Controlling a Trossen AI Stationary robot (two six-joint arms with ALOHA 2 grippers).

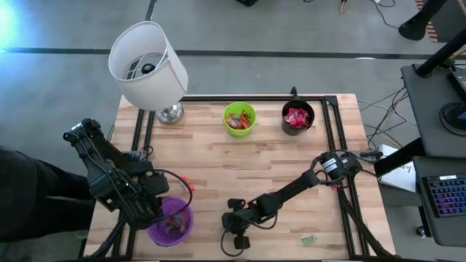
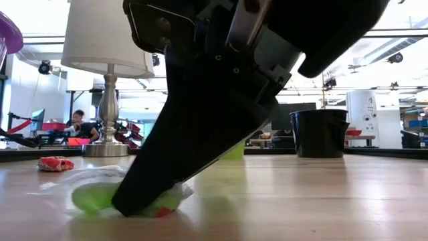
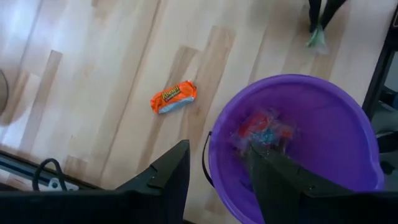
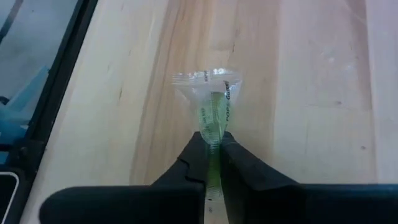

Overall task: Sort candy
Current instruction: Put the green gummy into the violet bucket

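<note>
Right hand [image 4: 212,148] is pinched shut on a green candy in a clear crinkly wrapper [image 4: 210,93], down at the near edge of the tabletop [image 1: 291,167]. The fingers are closed across the middle of the candy, but it could still slip out or tear on the lift, and a fast swing might flick it off the near edge, which is just beside it. Another green candy [image 1: 309,239] lies near that edge too. Left hand [image 3: 217,171] hangs spread over the purple cup [image 1: 172,222], holding nothing; an orange candy [image 3: 173,98] lies just beside the cup. Route to the green cup [image 1: 239,118] and black cup [image 1: 297,117] at the far side is bare wood mid-table. Lamp [image 1: 149,67] stands far left, well apart from that path; the black frame rails along the sides are the main things to snag on.
</note>
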